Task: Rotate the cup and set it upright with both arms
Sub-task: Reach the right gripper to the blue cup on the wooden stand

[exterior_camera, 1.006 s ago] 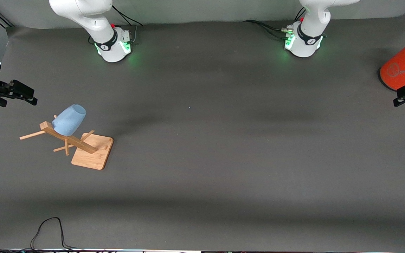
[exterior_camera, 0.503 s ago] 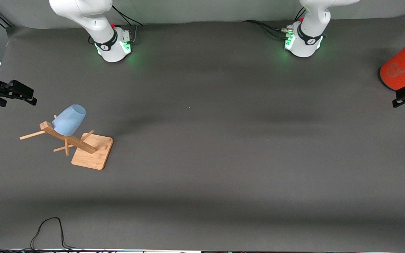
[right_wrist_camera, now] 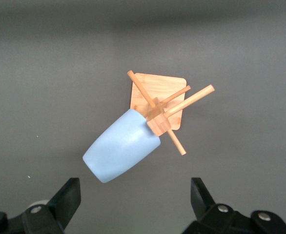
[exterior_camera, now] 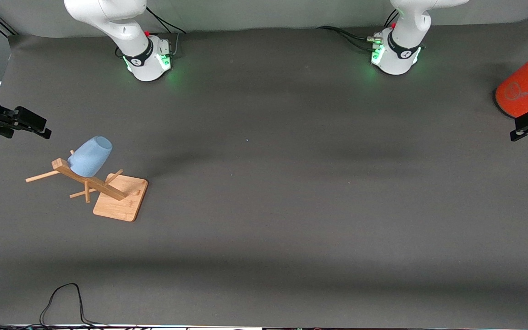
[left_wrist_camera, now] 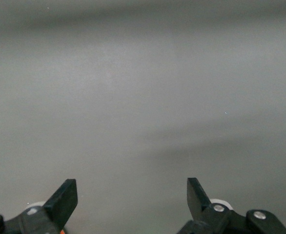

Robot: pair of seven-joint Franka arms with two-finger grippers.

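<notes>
The pale-blue cup point(exterior_camera: 90, 156) hangs tilted on a peg near the top of a wooden rack point(exterior_camera: 119, 198), toward the right arm's end of the table. In the right wrist view the cup point(right_wrist_camera: 121, 153) has its wide end at the rack post and its narrow closed end pointing away. My right gripper point(exterior_camera: 35, 124) hovers over the table edge beside the cup, apart from it. It is open and empty, also in its own view point(right_wrist_camera: 135, 187). My left gripper point(exterior_camera: 520, 128) waits at the other end, open over bare mat point(left_wrist_camera: 132, 187).
A big orange cylinder point(exterior_camera: 523, 89) with a grey top stands right by the left gripper. The rack has a flat square wooden base point(right_wrist_camera: 157, 92) and several pegs sticking out. A black cable point(exterior_camera: 62, 298) loops at the table edge nearest the front camera.
Both grippers have shifted only slightly at the table ends. The cup and the rack have not moved.
</notes>
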